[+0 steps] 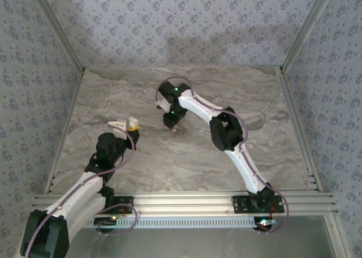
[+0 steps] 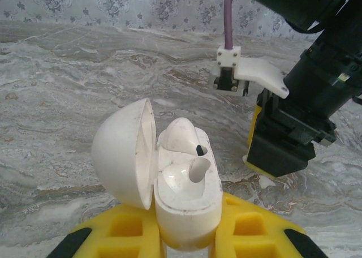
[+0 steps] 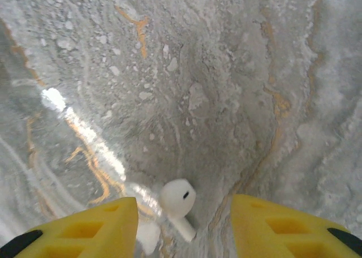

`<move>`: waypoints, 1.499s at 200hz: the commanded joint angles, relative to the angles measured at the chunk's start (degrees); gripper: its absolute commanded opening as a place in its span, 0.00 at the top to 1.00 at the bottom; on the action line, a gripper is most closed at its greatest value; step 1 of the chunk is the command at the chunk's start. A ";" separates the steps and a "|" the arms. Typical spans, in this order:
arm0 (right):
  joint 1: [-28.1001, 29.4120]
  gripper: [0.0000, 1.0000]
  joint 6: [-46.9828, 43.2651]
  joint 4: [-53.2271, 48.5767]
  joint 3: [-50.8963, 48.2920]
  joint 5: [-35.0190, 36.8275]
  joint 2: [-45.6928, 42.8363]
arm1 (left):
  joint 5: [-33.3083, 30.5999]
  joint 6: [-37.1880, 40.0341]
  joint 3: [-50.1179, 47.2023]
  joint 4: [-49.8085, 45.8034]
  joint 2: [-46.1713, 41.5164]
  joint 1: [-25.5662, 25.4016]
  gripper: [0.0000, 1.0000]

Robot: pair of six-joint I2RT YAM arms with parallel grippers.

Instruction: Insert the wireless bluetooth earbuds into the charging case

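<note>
Left wrist camera: my left gripper [image 2: 184, 238] has its yellow fingers [image 2: 249, 229] squeezed tight on the white charging case [image 2: 186, 201]. Its lid [image 2: 121, 150] stands open, and one earbud [image 2: 198, 168] sits inside. On the right wrist camera, my right gripper [image 3: 182, 213] has its fingers [image 3: 283, 224] apart, low over the marble table [image 3: 198, 71]. A second earbud [image 3: 176, 197] lies on the table between them, not gripped.

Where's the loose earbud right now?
In the right wrist view the loose earbud lies on the marble table between the open jaws of the right gripper, mid-table, to the right of the charging case.
</note>
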 commanded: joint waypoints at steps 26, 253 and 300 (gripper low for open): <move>-0.19 0.54 1.70 -3.89 3.12 -0.75 -3.40 | -0.20 0.21 0.10 0.76 -0.69 0.39 0.90; -0.82 0.60 -0.02 -3.21 6.32 -2.06 5.34 | -0.21 -0.14 0.24 1.64 0.29 0.39 0.90; -0.70 0.67 0.41 -3.70 6.35 -1.04 6.00 | -0.20 -0.19 0.15 1.66 0.25 0.37 0.90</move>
